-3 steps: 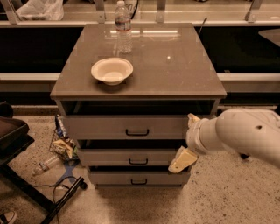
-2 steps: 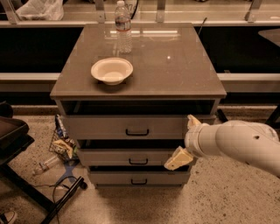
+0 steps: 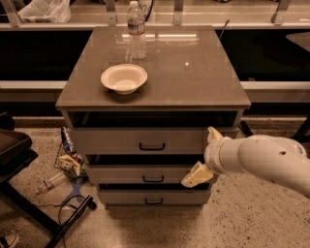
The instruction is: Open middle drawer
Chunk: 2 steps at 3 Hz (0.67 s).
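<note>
Surface: grey-brown cabinet top (image 3: 193,72), glossy, with light glare. A white bowl (image 3: 124,77) sits left of centre; a clear water bottle (image 3: 136,30) stands upright behind it near the back edge.

Room: speckled floor (image 3: 252,213). A shelf rail runs behind the cabinet, with a plastic bag (image 3: 43,9) at upper left. Snack wrappers (image 3: 70,160) and a fallen bottle (image 3: 48,183) lie on the floor left of the cabinet, beside a black stand (image 3: 14,150).

Drawers: three grey fronts, each with a black loop handle and a dark gap above it. The middle drawer (image 3: 140,173) is second down, between the top drawer (image 3: 111,140) and the bottom drawer (image 3: 126,196).

Gripper (image 3: 205,155): at the right end of the drawer stack on a white arm (image 3: 261,157) entering from the right. Its cream fingers are spread wide, one up by the top drawer's right end and the other overlapping the middle drawer's right end. It holds nothing and sits well right of the middle handle (image 3: 153,179).

Change: the forearm lies lower and flatter than a second ago. The gripper has barely shifted, and the drawers show the same gaps.
</note>
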{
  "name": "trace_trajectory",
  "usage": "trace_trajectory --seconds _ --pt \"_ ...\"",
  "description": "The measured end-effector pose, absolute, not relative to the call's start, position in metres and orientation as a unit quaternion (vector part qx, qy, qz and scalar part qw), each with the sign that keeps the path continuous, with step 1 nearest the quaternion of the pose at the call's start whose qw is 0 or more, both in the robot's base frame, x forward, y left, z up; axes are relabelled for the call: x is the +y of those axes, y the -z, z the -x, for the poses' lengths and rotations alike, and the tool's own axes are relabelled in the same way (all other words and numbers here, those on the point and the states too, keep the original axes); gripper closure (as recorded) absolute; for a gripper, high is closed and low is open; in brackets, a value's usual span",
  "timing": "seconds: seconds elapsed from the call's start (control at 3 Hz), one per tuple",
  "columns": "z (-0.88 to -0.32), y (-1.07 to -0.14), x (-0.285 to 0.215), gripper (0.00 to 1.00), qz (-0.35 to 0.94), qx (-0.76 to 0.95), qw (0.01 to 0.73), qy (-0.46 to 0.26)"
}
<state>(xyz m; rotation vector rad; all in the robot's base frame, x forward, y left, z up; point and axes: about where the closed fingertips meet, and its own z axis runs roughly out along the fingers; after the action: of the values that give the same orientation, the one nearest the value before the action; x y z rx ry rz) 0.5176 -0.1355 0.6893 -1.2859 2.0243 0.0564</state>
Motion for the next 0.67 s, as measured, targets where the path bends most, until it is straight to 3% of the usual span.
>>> trace_trajectory --seconds 0.67 --pt "-0.511 -0.568 -0.122 0.0 0.504 0.793 0.331 -0.086"
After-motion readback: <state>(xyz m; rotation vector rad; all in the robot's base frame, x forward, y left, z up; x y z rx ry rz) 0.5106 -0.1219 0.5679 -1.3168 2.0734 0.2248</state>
